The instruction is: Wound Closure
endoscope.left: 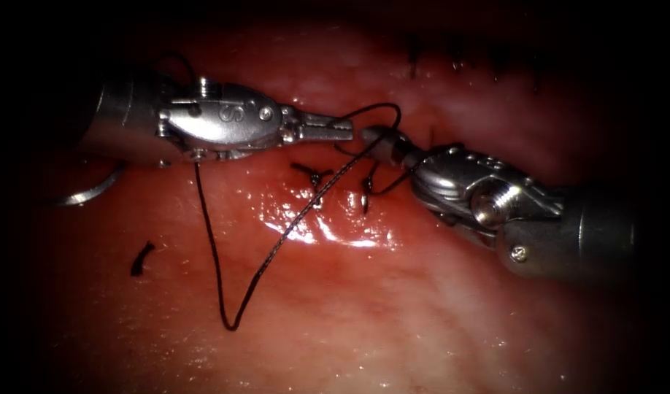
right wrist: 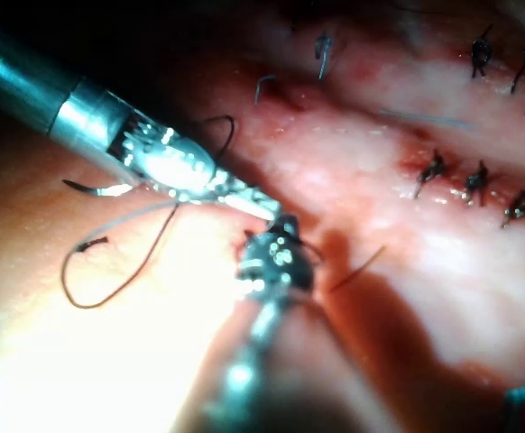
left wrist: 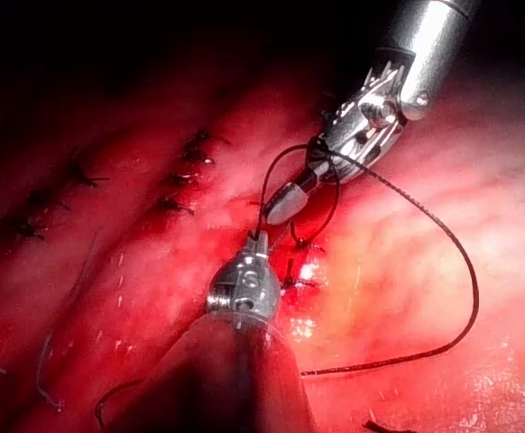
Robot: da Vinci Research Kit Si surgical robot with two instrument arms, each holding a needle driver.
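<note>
1. Above the middle of the tissue (endoscope.left: pixel 393 306), the two tools meet nearly tip to tip over the cut (endoscope.left: pixel 335 219).
2. Left tool (endoscope.left: pixel 344 131): comes in level from the left. Jaws look closed or nearly so, with thread (endoscope.left: pixel 276 244) running right at their tip. Can't tell if they actually pinch it.
3. Right tool (endoscope.left: pixel 371 136): comes in from the lower right, angled up-left. Jaws look closed. A loop of thread arcs over and around its tip; grip not confirmable.
4. Thread path: from the loop at the tips it runs down-left across the wet patch, bends sharply low on the tissue, then climbs back up to the underside of the left tool's wrist.
5. Needle (endoscope.left: pixel 90 191): lies left of the cut, below the left tool's shaft. Only a curved silver stretch is visible. Neither tool holds it; can't tell if any part sits in the tissue.
6. Two knotted stitches (endoscope.left: pixel 313 175) sit on the cut just below the tips.
7. A cut end of thread (endoscope.left: pixel 141 258) lies loose at lower left.
8. Red fluid (endoscope.left: pixel 328 230) glistens below the stitches.
</note>
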